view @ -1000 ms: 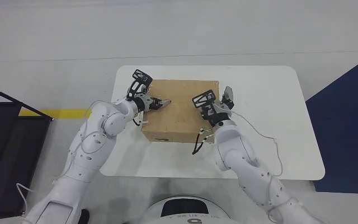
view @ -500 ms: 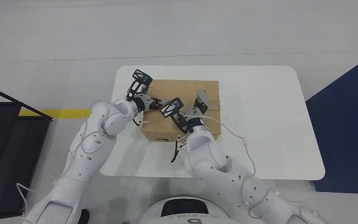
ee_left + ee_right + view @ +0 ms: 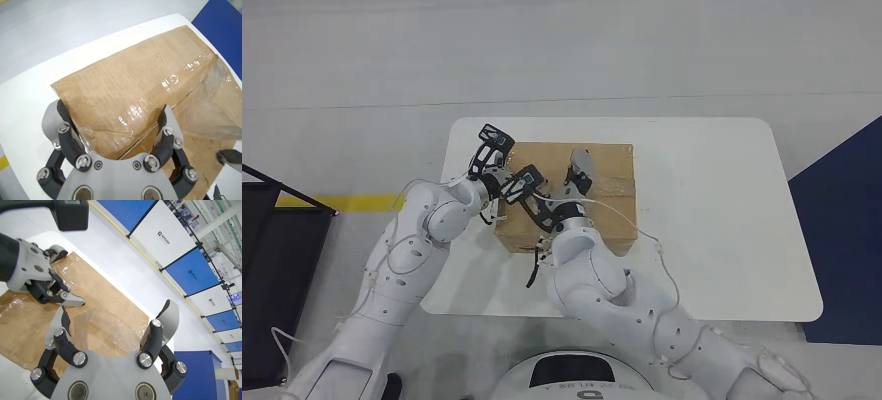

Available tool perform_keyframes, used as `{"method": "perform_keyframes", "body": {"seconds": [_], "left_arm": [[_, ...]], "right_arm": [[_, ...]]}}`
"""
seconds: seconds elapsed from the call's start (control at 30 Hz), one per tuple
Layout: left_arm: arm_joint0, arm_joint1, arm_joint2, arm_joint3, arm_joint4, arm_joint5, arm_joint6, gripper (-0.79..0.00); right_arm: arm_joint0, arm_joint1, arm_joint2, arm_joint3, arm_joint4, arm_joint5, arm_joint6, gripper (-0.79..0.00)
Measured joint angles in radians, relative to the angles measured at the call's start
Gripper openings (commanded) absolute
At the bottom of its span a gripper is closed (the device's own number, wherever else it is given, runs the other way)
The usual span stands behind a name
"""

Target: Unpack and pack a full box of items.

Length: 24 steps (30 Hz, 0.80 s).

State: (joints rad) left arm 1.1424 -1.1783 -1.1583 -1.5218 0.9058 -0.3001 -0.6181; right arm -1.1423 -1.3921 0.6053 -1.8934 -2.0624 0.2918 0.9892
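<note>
Brown cardboard box [image 3: 612,200] sits flaps-shut on the white table [image 3: 722,200], its clear tape strip [image 3: 105,328] partly lifted beside the released right gripper [image 3: 116,309], the left gripper [image 3: 113,109] splayed over one end, so unpacking looks barely begun.
</note>
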Motion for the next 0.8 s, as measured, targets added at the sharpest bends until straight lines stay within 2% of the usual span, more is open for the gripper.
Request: {"method": "perform_keyframes", "body": {"seconds": [0.17, 0.27, 0.4, 0.53, 0.8], "left_arm": [[0.0, 0.0, 0.0, 0.0, 0.0, 0.0, 0.0, 0.0], [0.0, 0.0, 0.0, 0.0, 0.0, 0.0, 0.0, 0.0], [0.0, 0.0, 0.0, 0.0, 0.0, 0.0, 0.0, 0.0], [0.0, 0.0, 0.0, 0.0, 0.0, 0.0, 0.0, 0.0], [0.0, 0.0, 0.0, 0.0, 0.0, 0.0, 0.0, 0.0]], "right_arm": [[-0.029, -0.01, 0.014, -0.09, -0.032, -0.045, 0.019, 0.0], [-0.074, -0.004, 0.065, -0.179, 0.026, -0.102, 0.02, 0.0], [-0.184, 0.027, 0.207, -0.331, 0.13, -0.22, 0.002, 0.0], [-0.306, 0.057, 0.407, -0.424, 0.275, -0.412, 0.0, 0.0], [-0.298, 0.057, 0.391, -0.421, 0.268, -0.392, 0.0, 0.0]]}}
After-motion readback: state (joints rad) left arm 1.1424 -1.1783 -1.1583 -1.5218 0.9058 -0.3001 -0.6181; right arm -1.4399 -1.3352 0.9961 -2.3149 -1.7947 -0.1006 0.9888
